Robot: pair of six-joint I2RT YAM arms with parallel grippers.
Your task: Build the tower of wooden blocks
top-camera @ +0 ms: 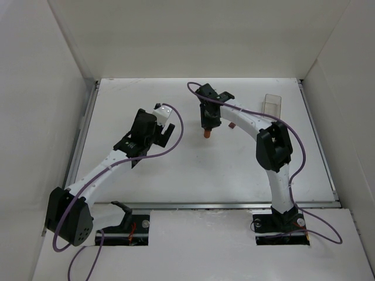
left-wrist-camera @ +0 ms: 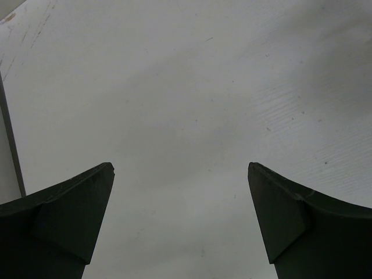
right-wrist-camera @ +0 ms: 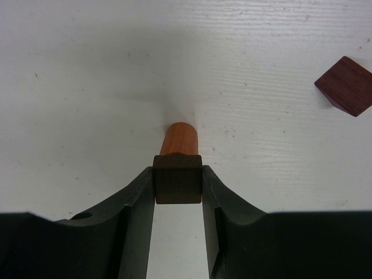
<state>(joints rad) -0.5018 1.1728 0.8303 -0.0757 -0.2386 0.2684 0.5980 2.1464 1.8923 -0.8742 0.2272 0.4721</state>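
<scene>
The right gripper (right-wrist-camera: 178, 174) has its jaws pinching the dark brown block (right-wrist-camera: 178, 181) directly over the orange cylinder (right-wrist-camera: 179, 137), mid-desk (top-camera: 176, 170). Best to lower it level and centred, then release gently. The left gripper's (left-wrist-camera: 180, 171) jaws are spread, holding nothing. A spare brown block (right-wrist-camera: 344, 86) lies to the right.

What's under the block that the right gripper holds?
An orange cylinder, pointing down at the table. The block covers where they meet.
</scene>
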